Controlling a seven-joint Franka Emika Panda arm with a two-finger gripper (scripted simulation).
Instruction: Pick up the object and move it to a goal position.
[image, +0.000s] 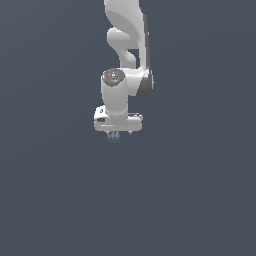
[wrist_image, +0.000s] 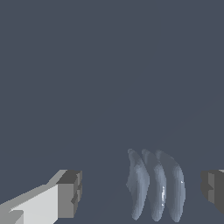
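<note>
Biggest thing in the room is the white Panda arm (image: 125, 60), coming down from 12 o'clock in the exterior view, and its upper links are cut off by the frame edge so I can't see where it's mounted. Everything around it is flat grey-blue (image: 200, 200); I honestly can't pick out a table edge or any floor line.

At the bottom of the arm is the gripper (image: 118, 134), pointing straight down. In the exterior view the fingers are basically lost under the white hand body, so that view won't settle how they stand. The wrist view does: one grey fingertip (wrist_image: 70, 192) sits off to one side and the other is clipped by the frame edge, with a wide gap between them, so the jaws are spread apart and not pinching anything.

The object (wrist_image: 155, 186) is a small pale blue, glassy-looking thing made of three curved ribs side by side. It sits in that gap, nearer the clipped finger, touching neither. In the exterior view it's a tiny blur at 6 o'clock just under the hand (image: 114, 136), too small to read.

No containers showing anywhere.
</note>
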